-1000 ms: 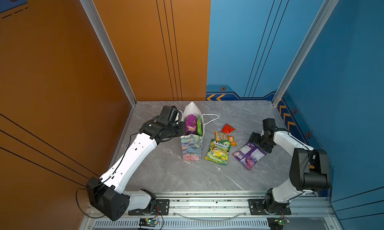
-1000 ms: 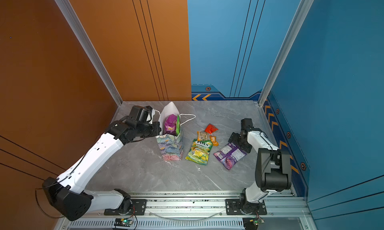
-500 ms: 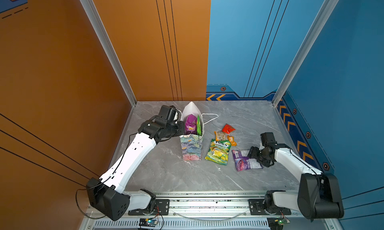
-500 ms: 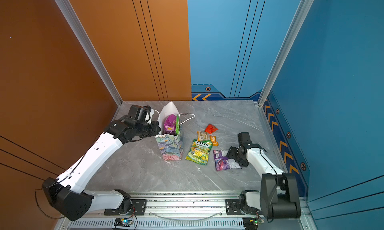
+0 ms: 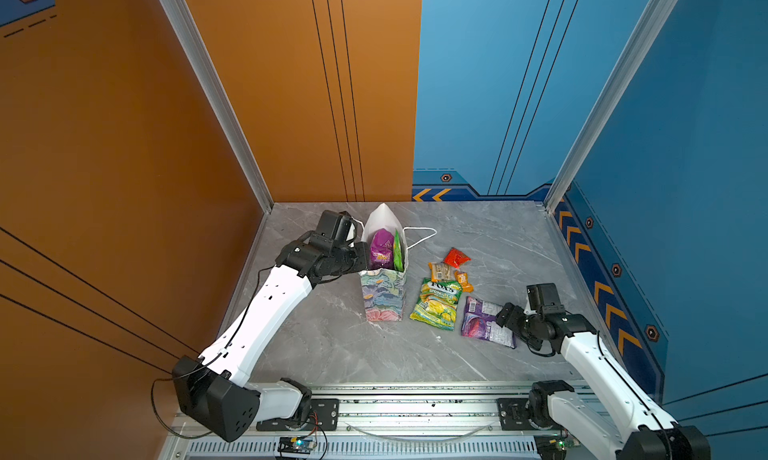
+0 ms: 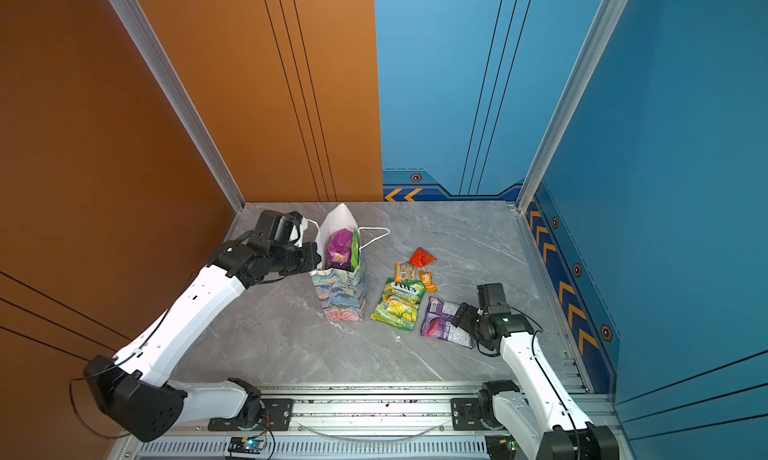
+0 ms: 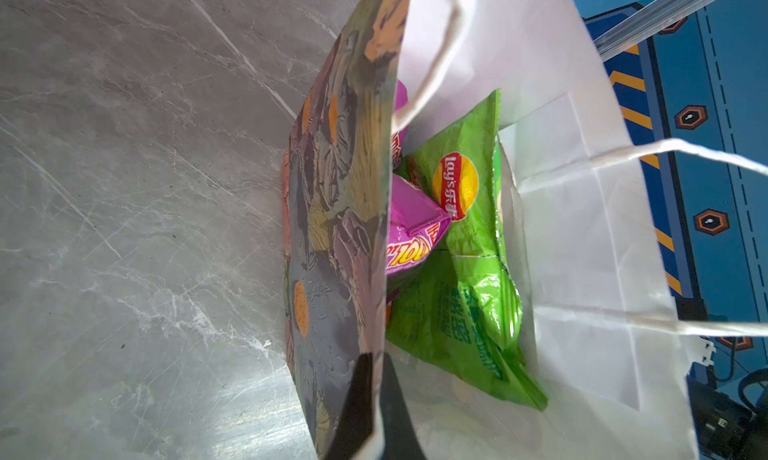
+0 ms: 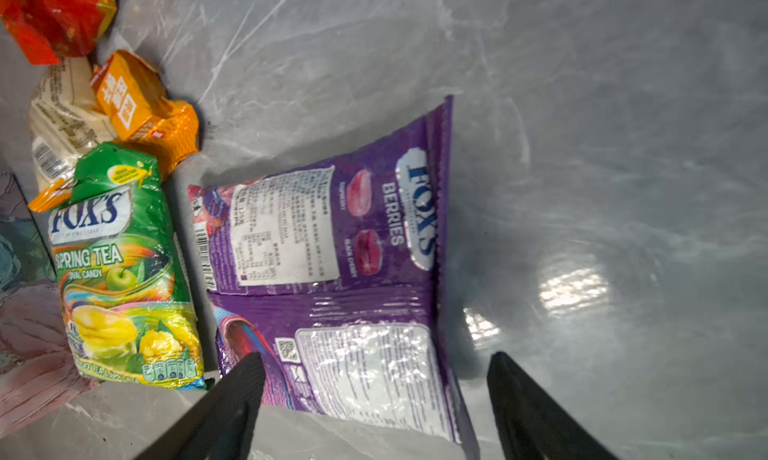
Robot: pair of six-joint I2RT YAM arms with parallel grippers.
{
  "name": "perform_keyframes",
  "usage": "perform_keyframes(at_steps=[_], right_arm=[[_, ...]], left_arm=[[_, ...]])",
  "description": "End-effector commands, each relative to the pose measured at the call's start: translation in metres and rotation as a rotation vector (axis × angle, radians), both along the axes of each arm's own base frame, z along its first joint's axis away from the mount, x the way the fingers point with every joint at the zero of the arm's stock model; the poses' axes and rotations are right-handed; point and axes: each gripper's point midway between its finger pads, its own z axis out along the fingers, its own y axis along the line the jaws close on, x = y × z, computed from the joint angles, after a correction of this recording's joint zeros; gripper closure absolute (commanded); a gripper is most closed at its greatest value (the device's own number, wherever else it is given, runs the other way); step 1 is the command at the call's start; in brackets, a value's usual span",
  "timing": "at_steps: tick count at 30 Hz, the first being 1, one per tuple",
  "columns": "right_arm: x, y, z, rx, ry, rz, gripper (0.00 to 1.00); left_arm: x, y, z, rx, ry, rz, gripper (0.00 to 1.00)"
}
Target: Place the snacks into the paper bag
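L gripper (image 7: 375,389) pinching bag (image 5: 384,302) wall; R gripper (image 8: 376,360) jaws wide, astride purple pkt (image 8: 332,250) near tabletop (image 5: 498,237) front edge.

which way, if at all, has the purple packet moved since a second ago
Yes: the purple packet has turned and slid slightly toward the front rail, its outer end drawing nearer the unmoved yellow-green packet.

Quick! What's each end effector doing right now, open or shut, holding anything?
Left end effector: closed, pinching the paper bag.
Right end effector: open at the purple packet, gripping nothing.
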Motion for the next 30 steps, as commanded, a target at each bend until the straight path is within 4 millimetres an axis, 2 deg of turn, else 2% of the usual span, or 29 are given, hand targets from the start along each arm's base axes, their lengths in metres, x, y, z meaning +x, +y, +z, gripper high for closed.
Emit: perform_keyframes(at_steps=[1, 6, 10, 19, 22, 30], right_arm=[[-0.003, -0.008, -0.001, -0.010, 0.029, -0.009, 0.14], [0.001, -0.006, -0.009, 0.010, 0.049, 0.007, 0.22], [0.000, 0.002, -0.020, 0.051, 0.064, 0.022, 0.34], [0.002, 0.009, -0.032, 0.042, 0.096, 0.059, 0.53], [0.002, 0.006, -0.033, 0.028, 0.099, 0.050, 0.56], [0.001, -0.001, -0.029, 0.000, 0.073, 0.009, 0.74]], left_arm=[[-0.001, 0.004, -0.001, 0.003, -0.006, 0.000, 0.99], [-0.001, 0.004, -0.001, 0.005, -0.009, 0.001, 0.99], [-0.001, 0.005, 0.000, 0.003, -0.009, 0.002, 0.99], [0.000, 0.004, -0.002, 0.005, -0.004, 0.001, 0.99], [0.000, 0.004, -0.001, 0.004, -0.005, 0.001, 0.99], [0.001, 0.004, -0.003, 0.003, 0.001, 0.000, 0.99]])
